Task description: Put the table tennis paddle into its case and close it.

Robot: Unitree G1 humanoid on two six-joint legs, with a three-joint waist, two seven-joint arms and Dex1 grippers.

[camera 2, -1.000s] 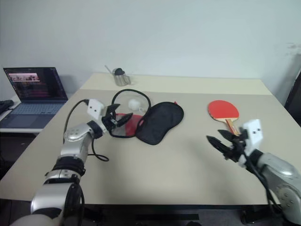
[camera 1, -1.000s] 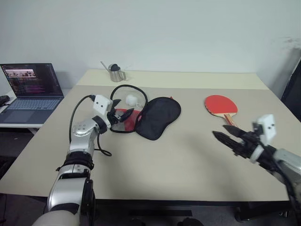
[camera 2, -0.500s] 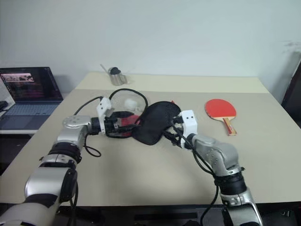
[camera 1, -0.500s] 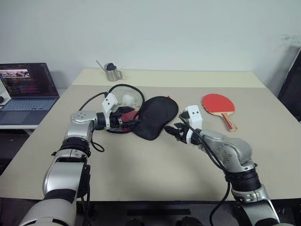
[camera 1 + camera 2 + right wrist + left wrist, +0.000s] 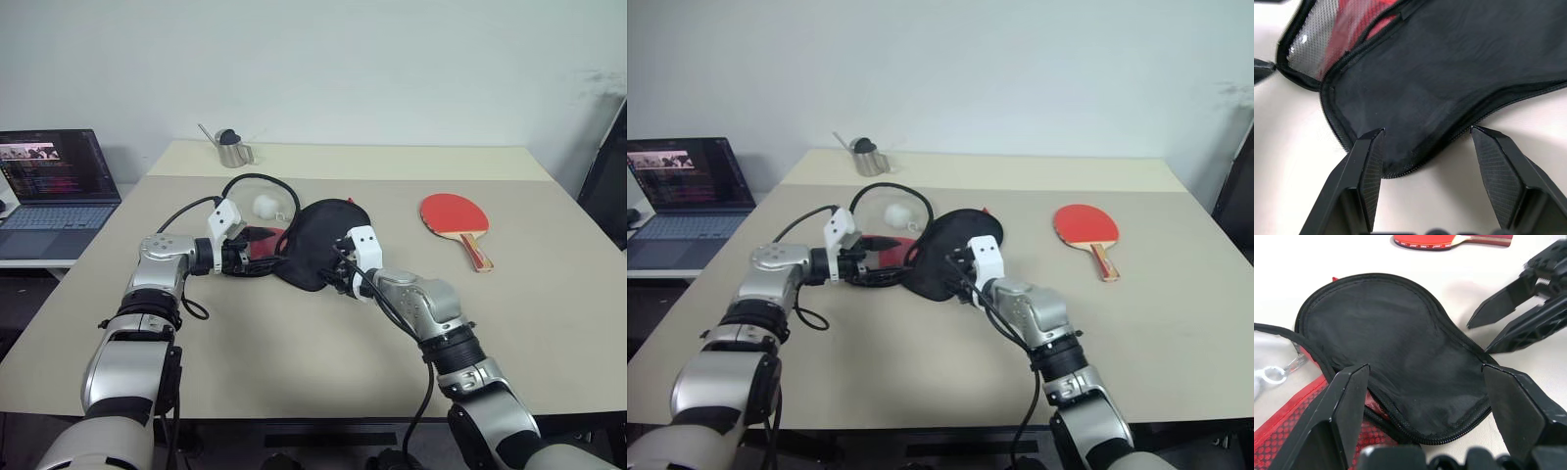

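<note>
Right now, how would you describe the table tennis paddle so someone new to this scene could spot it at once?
Start at the beige table and look to the robot's right side, past the opened black and red case. The table tennis paddle lies flat there on its own, apart from both arms. It is the rigid round red bat with a short striped wooden handle, not the soft zip pouch.

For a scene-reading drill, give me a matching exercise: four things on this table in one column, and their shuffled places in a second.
Things:
1. round red-faced table tennis paddle with wooden handle
2. soft black-and-red zip case
3. small metal cup
4. open laptop

Places:
A. between the two grippers
B. on a side table at the robot's left
C. far edge of the table
D. alone at the robot's right

Pairs: 1-D, 2-A, 3-C, 4-B
</note>
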